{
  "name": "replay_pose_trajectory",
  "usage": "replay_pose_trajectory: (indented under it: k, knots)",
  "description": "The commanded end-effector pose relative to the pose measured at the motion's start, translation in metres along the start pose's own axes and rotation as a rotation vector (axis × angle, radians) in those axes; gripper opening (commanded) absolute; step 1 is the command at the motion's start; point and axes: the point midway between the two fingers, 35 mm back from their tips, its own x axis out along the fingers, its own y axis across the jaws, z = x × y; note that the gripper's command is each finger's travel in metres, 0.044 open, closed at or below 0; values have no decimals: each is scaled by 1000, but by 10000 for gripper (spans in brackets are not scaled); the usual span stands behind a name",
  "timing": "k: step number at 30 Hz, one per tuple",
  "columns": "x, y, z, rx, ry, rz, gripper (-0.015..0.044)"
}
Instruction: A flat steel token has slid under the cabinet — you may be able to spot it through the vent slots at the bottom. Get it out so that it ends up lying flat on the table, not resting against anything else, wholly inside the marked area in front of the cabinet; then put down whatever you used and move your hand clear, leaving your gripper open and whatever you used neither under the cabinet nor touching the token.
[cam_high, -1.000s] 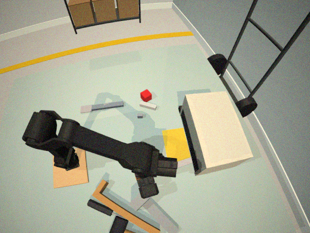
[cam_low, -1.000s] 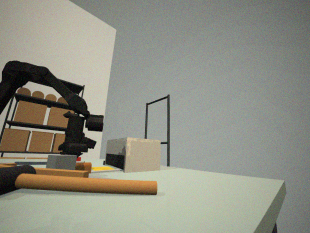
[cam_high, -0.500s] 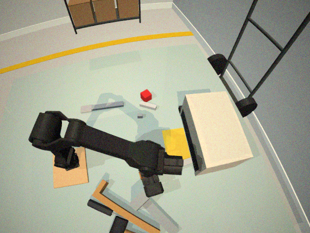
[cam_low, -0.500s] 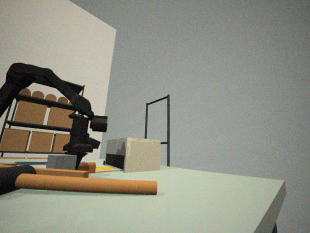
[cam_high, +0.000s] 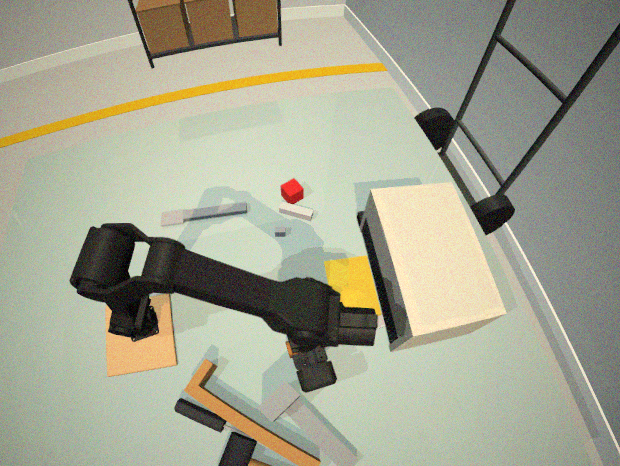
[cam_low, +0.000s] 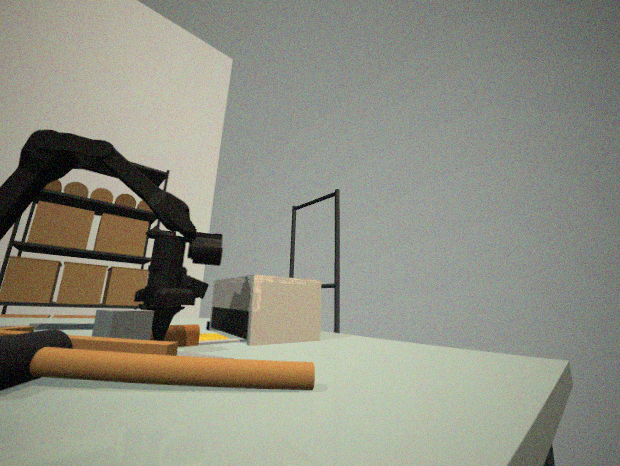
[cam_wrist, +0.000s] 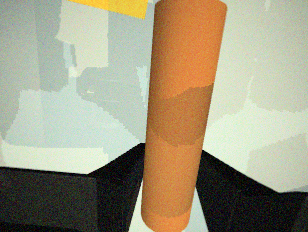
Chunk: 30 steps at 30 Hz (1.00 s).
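My gripper (cam_low: 161, 331) (cam_wrist: 168, 151) is shut on an orange round handle (cam_low: 186, 335) (cam_wrist: 185, 60), low over the table left of the cabinet. In the top view the arm hides the fingertips; a bit of the orange handle (cam_high: 290, 349) shows. The cream cabinet (cam_high: 441, 260) (cam_low: 285, 310) has a dark opening along its bottom front. The yellow marked area (cam_high: 350, 280) (cam_low: 212, 337) (cam_wrist: 117, 6) lies before it. A pale flat strip (cam_high: 380, 321) shows between the arm and the cabinet; its link to the handle is hidden. The token is not visible.
A red cube (cam_high: 292, 190), a white block (cam_high: 295, 210), a small grey block (cam_high: 280, 231) and a grey bar (cam_high: 215, 211) lie beyond the arm. An orange L-shaped piece (cam_high: 250, 422) and a grey flat-headed piece (cam_high: 323, 428) lie on the near side.
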Motion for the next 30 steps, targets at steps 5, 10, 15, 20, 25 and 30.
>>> replay_pose_trajectory:
  k: [5,10,15,20,25,30]
  knots:
    - [-1,0,11,5,-7,-2,0]
    - [-1,-1,16,5,-7,-2,0]
    - [-1,-1,21,5,-8,-2,0]
    - [-1,-1,26,5,-8,-2,0]
    - [-1,-1,31,5,-8,-2,0]
    - [-1,-1,35,5,-9,-2,0]
